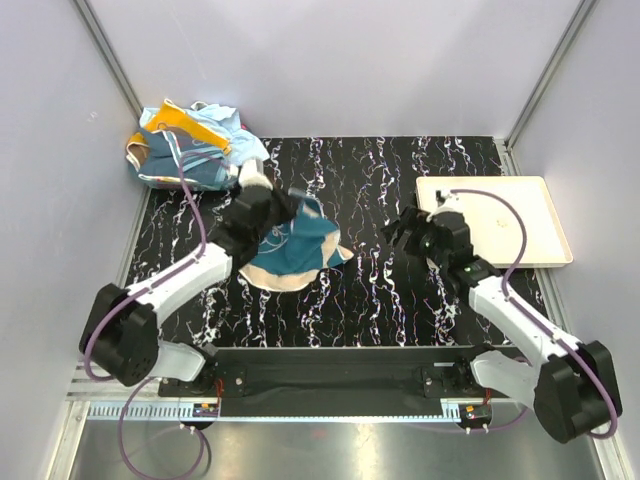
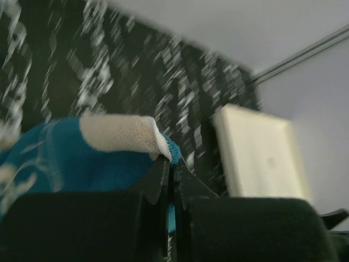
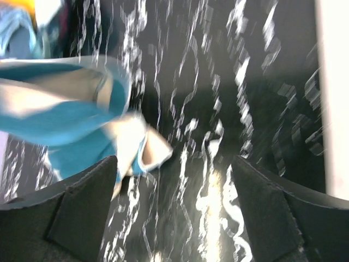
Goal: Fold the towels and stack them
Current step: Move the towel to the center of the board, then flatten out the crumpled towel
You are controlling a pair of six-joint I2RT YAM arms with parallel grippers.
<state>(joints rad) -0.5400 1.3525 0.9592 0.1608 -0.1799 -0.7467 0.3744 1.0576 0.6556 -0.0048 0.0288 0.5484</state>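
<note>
A teal towel with a beige border point(image 1: 298, 252) hangs crumpled from my left gripper point(image 1: 287, 207), its lower part resting on the black marbled table. In the left wrist view my left gripper point(image 2: 172, 164) is shut on the towel's point(image 2: 82, 155) teal-and-beige edge. Right of the cloth, and apart from it, my right gripper point(image 1: 405, 230) is open. Its wrist view shows that gripper point(image 3: 174, 191) with nothing between the fingers and the towel's point(image 3: 71, 117) corner ahead on the left. Several more towels lie heaped in a pile point(image 1: 187, 148) at the back left corner.
A cream tray point(image 1: 520, 225) lies at the right of the table; it also shows in the left wrist view as the tray point(image 2: 256, 158). Grey enclosure walls with metal posts close in the back and both sides. A black rail point(image 1: 340, 365) runs along the near edge.
</note>
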